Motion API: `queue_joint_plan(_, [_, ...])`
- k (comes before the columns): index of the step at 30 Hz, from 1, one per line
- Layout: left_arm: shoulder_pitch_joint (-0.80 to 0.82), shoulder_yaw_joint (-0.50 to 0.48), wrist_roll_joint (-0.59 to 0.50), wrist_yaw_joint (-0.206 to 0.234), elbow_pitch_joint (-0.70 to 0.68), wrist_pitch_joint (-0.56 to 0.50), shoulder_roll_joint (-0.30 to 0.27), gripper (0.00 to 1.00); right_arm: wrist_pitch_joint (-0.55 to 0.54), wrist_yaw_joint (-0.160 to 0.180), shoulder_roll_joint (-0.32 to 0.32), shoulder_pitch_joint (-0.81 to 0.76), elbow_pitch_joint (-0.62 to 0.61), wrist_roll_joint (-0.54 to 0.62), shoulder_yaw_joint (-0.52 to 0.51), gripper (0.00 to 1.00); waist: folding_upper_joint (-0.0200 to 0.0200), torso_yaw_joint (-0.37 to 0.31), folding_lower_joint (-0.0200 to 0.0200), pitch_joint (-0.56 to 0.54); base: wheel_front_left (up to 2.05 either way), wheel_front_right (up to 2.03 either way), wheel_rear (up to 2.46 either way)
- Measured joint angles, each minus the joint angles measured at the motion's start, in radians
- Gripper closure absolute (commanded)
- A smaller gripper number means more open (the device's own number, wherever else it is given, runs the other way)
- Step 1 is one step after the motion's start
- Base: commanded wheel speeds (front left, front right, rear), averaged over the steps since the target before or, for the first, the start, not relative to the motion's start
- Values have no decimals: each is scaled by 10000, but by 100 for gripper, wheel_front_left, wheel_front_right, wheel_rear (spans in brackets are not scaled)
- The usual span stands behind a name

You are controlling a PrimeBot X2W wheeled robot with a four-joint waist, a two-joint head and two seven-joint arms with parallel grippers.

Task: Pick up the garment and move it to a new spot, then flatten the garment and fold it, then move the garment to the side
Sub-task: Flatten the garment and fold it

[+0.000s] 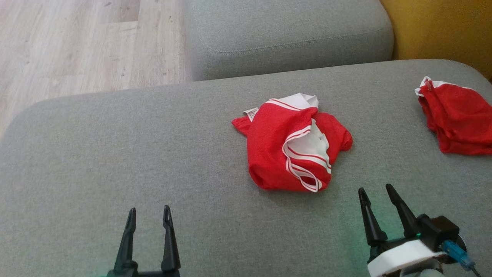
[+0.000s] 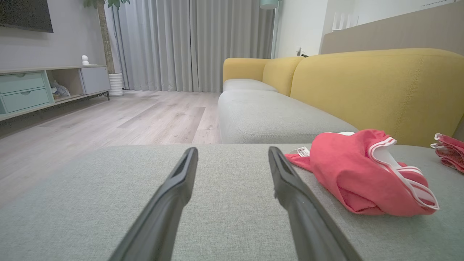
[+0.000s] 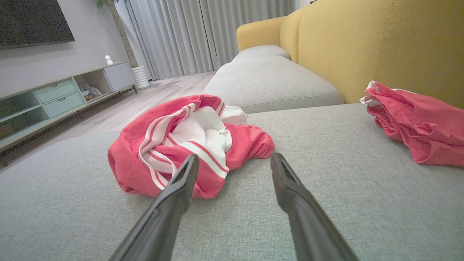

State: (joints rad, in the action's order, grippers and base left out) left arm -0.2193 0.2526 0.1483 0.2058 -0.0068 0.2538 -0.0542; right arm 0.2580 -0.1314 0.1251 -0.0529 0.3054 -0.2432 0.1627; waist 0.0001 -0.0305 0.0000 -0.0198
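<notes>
Head view, from the left: the left end effector is at the lower left over the grey sofa cushion, fingers wide apart and empty. The crumpled red-and-white garment lies mid-cushion. The right end effector, equally wide and empty, points up near the garment's lower right edge. Another red garment lies far right.

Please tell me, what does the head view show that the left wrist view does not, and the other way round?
Head view: the right tool, open, just short of the crumpled red and white garment. Left wrist view: grey curtains, a low cabinet and a wall screen. Both: that garment, a second red garment, the grey cushion and the open left tool.
</notes>
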Motion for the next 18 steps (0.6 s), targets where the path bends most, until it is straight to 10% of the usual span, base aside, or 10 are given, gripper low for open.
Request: queue_joint_plan(18, [1,19,-351,54,94,0,-2,0,0,0,100,2,29,-63,253,0,0,-47,0,-20,0,0,0])
